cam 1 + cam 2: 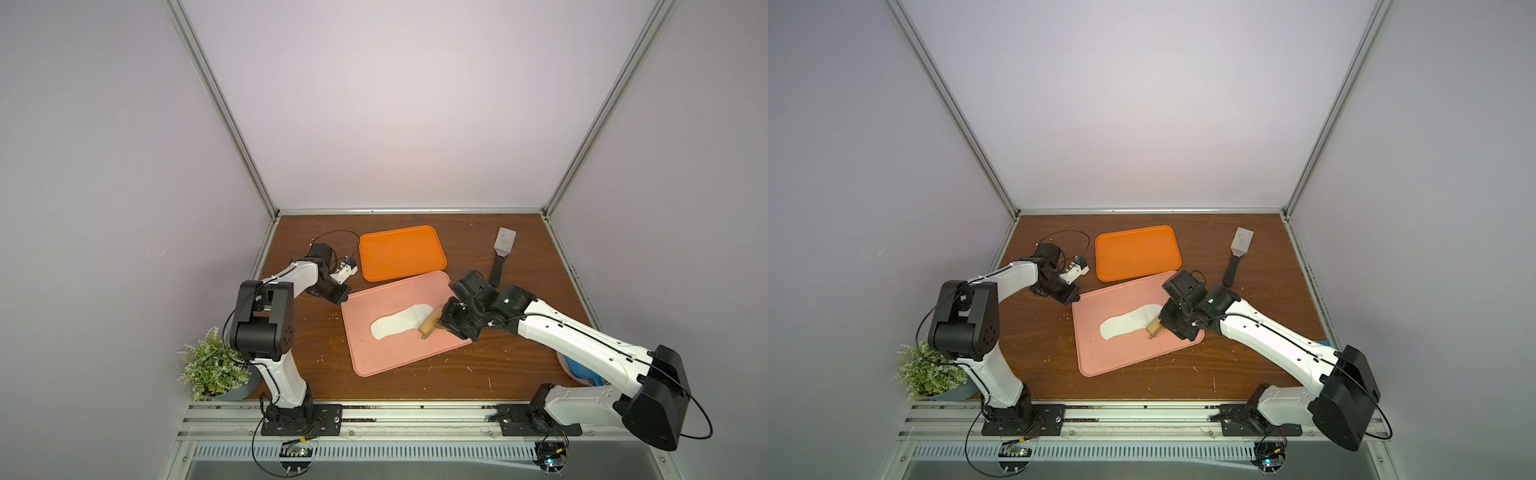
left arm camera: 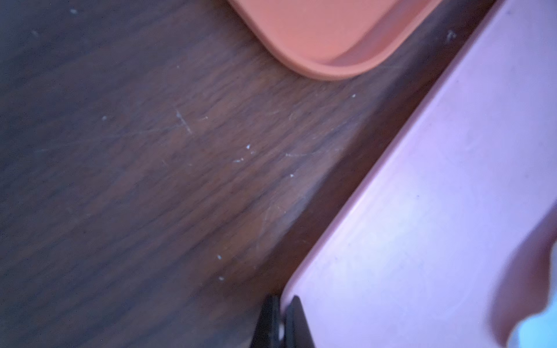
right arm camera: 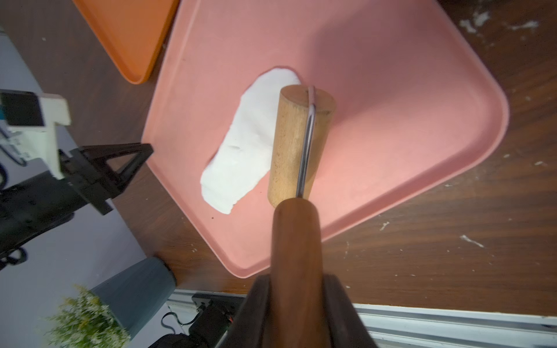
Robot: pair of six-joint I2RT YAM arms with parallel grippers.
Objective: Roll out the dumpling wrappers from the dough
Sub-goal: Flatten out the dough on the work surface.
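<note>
In both top views we see the dough (image 1: 401, 326) (image 1: 1128, 325) as one long white sheet, lying slantwise in the middle of the pink tray (image 1: 399, 357) (image 1: 1121, 357), a little below the centre of the frame. The right tool (image 1: 451, 326) (image 3: 298, 301) is clamped on the dark wooden handle of a roller (image 1: 430, 326) (image 3: 297, 144). One finger sits on each side of that handle in the right wrist view. The roller's pale wooden drum rests on the tray against the right end of the dough, touching its edge.

The left tool (image 1: 338, 296) (image 2: 280, 319) is closed, its black tips down at the upper left corner of the pink tray. They pinch the rim there.

An orange tray (image 1: 401, 253) (image 3: 126, 36) lies just above the pink one on the brown wooden surface (image 1: 498, 365). A spatula (image 1: 503, 249) lies at the upper right, well apart from the dough. A potted plant (image 1: 212, 365) stands at the lower left. White crumbs dot the surface around the pink tray.
</note>
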